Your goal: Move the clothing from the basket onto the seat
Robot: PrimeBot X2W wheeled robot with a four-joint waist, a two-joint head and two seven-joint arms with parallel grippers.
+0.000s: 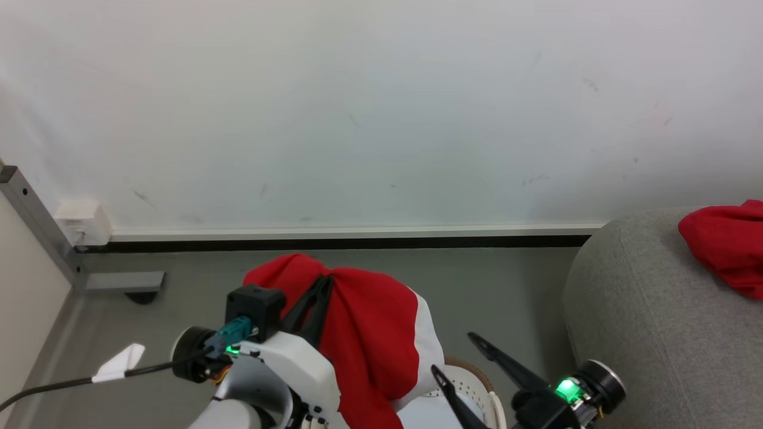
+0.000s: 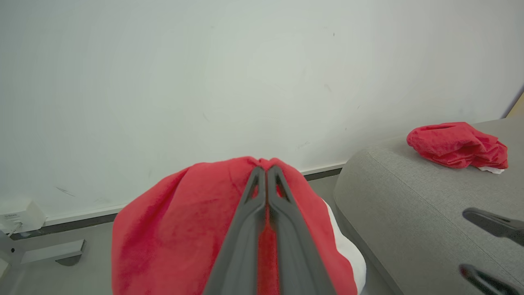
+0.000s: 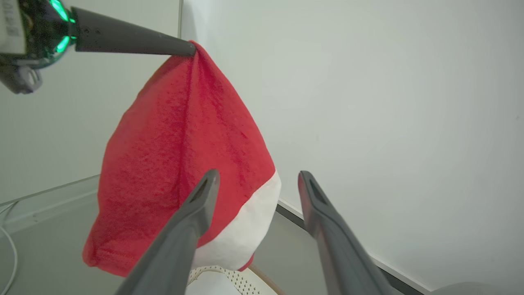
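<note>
Left claw [image 1: 325, 283]: pinching a bunched fold at the top of a red garment [image 1: 369, 339], fingers pressed together on the cloth, as the left wrist view is showing.
Garment: hanging free in the air above the basket [image 1: 477, 381], draping down from the pinch point, a white band [image 3: 241, 229] trailing along its lower edge.
Right claw [image 1: 456, 357]: standing wide apart and holding nothing, moving in towards the hanging cloth.
Second garment [image 1: 724, 247]: lying crumpled on top of the seat [image 1: 632, 310], toward its far side.
Basket: sitting low beneath the held cloth, near the seat; what is lying inside it I cannot tell.
Step, as I judge it: bringing the right claw in to grip the lifted garment too.
Handling: the cloth is looking soft, light and limp, sagging under its own weight, so it is likely swinging with any quick move and could be snagging the basket rim.
Where to hold: a gathered fold, as the left claw is doing; a single thin layer is likelier to be slipping out.
</note>
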